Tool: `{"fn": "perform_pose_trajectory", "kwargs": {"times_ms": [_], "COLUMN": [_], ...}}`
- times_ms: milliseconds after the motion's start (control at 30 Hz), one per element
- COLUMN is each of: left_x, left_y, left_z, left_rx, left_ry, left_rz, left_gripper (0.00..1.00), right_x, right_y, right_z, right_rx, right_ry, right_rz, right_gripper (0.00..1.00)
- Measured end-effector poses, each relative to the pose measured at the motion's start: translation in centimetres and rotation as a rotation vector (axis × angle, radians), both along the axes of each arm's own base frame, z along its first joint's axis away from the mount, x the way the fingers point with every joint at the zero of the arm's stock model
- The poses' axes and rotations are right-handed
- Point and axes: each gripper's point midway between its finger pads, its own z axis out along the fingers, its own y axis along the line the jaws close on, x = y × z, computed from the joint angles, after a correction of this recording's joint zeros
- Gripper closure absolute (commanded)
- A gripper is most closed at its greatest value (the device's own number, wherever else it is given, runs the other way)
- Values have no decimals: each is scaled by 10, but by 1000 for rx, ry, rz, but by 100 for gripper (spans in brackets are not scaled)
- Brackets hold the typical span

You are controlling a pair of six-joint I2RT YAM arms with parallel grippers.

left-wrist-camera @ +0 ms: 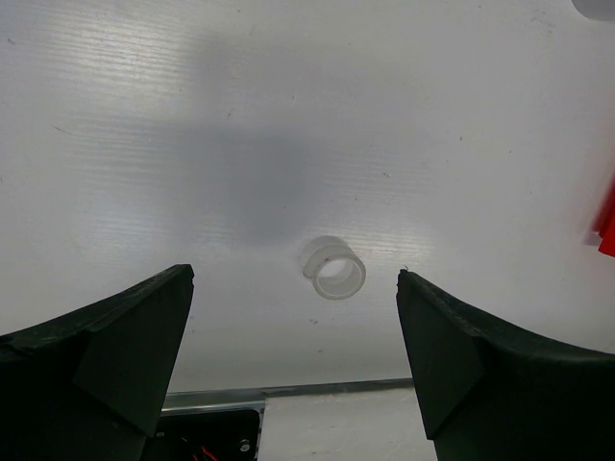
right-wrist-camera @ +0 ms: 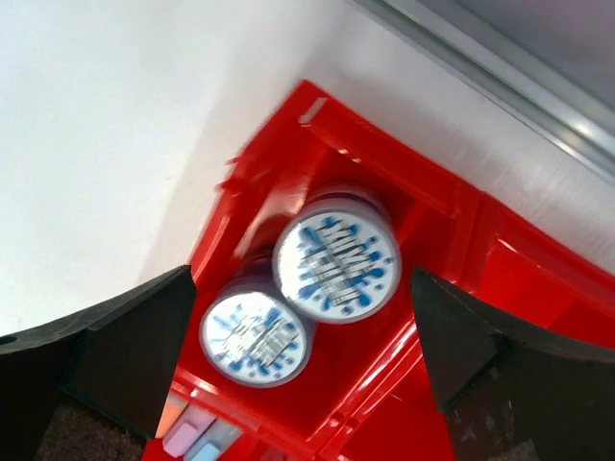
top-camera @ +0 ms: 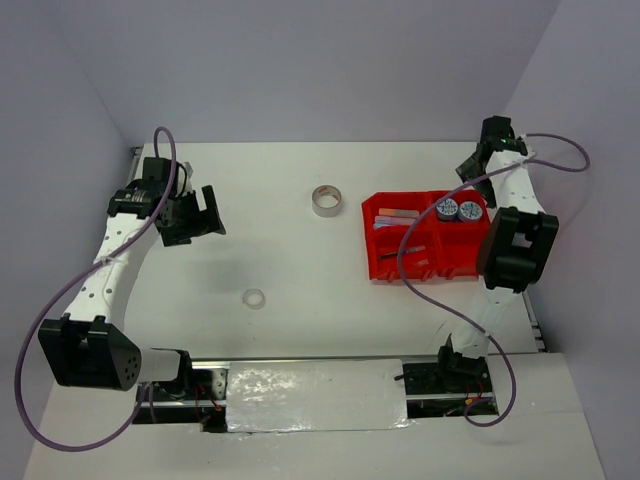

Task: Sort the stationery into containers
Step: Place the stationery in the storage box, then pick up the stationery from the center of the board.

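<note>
The red bin tray (top-camera: 372, 262) stands on the right of the table. Two blue-white patterned tape rolls (top-camera: 447, 209) (top-camera: 469, 211) lie side by side in its far right compartment. Stubby markers (top-camera: 395, 217) lie in the far left compartment. My right gripper (top-camera: 478, 160) hangs open above the rolls (right-wrist-camera: 336, 266) (right-wrist-camera: 256, 338) with nothing held. A grey tape roll (top-camera: 326, 200) lies on the table left of the bin. The small clear tape ring (top-camera: 254, 298) lies nearer the front. My left gripper (top-camera: 205, 212) is open and raised at the left, and the ring (left-wrist-camera: 334, 268) shows between its fingers, far below.
The tape rolls are at the centre of the right wrist view, with marker ends (right-wrist-camera: 192, 437) at the bottom. A purple cable (top-camera: 420, 240) from the right arm loops over the bin. A metal rail (left-wrist-camera: 288, 391) runs along the table's near edge.
</note>
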Motion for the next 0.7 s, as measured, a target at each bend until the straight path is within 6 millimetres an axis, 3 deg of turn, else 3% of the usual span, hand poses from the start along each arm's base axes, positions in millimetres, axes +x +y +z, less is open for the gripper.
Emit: {"fn": "perform_pose_trajectory", "kwargs": {"times_ms": [67, 133, 200, 267, 367, 433, 500, 600, 700], "left_x": [0, 1, 1, 1, 2, 2, 2, 1, 1], "left_y": [0, 2, 5, 6, 8, 7, 6, 5, 4], "left_z": [-1, -3, -6, -8, -7, -6, -6, -6, -6], "left_rx": [3, 12, 24, 30, 33, 31, 28, 25, 25], "left_ry": [3, 12, 22, 30, 29, 26, 26, 29, 31], "left_rz": [2, 13, 26, 47, 55, 53, 49, 41, 37], "left_gripper": [1, 1, 1, 1, 1, 1, 1, 1, 1], "right_x": [7, 17, 35, 38, 25, 16, 20, 49, 54], "right_y": [12, 47, 103, 197, 311, 361, 392, 429, 431], "right_z": [12, 29, 49, 72, 89, 88, 83, 64, 18], "right_rx": [-53, -129, -179, -196, -154, -135, -142, -172, -168], "right_ry": [-2, -16, -84, -180, -295, -318, -305, -301, -197], "right_rz": [72, 200, 387, 650, 1029, 1237, 1370, 1491, 1540], "right_gripper": [0, 0, 2, 5, 12, 24, 35, 36, 36]}}
